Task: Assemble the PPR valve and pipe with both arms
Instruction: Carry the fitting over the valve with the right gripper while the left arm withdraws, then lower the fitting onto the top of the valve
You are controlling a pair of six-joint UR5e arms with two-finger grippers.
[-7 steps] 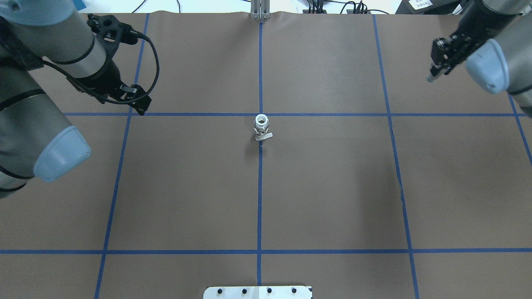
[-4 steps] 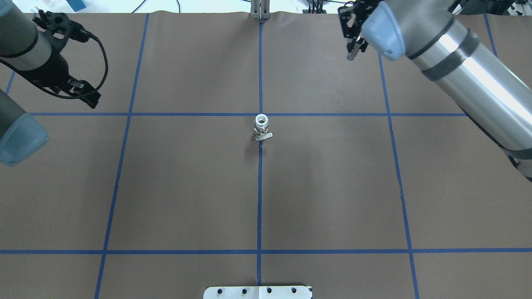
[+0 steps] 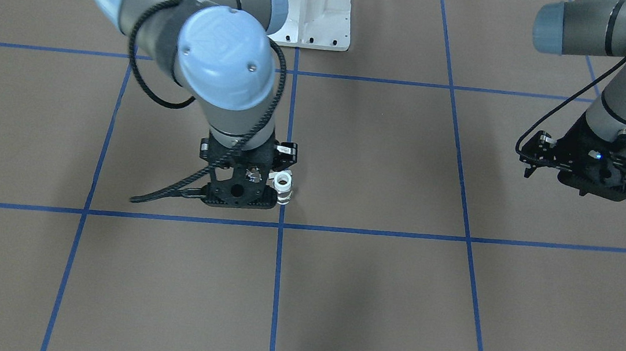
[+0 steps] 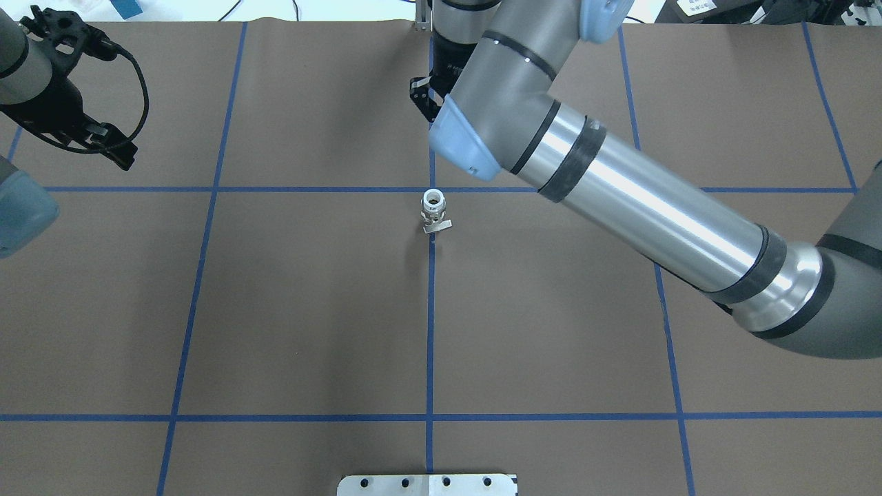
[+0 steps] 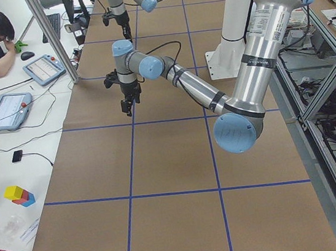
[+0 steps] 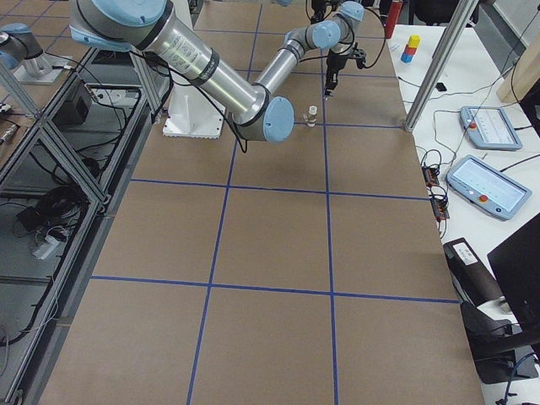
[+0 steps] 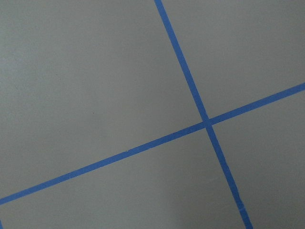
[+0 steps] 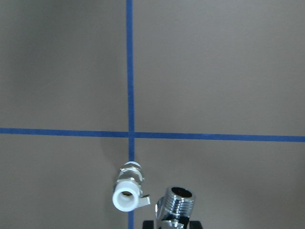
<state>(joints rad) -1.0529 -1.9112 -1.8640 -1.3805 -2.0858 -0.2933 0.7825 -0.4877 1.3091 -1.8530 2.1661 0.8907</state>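
The white PPR valve (image 4: 433, 208) stands upright on the brown table at the centre tape crossing, lever tab toward the robot; it also shows in the front view (image 3: 282, 187) and the right wrist view (image 8: 127, 196). My right gripper (image 3: 253, 180) hangs above the table just beyond the valve, pointing down. It is shut on the chrome pipe (image 8: 178, 202), whose dark bore shows beside the valve. In the overhead view my forearm hides most of the right gripper (image 4: 421, 96). My left gripper (image 4: 116, 153) hovers far off at the table's far left; its fingers are unclear.
Blue tape lines (image 4: 431, 310) split the brown table into squares. The white robot base plate (image 4: 427, 484) sits at the near edge. A metal post (image 4: 430, 15) stands at the far edge. An operator and tablets (image 5: 41, 69) are beyond the table.
My right arm has swung from the far right to the centre, bringing the pipe over the valve's area. My left arm has drawn back to the left. The valve has not moved.
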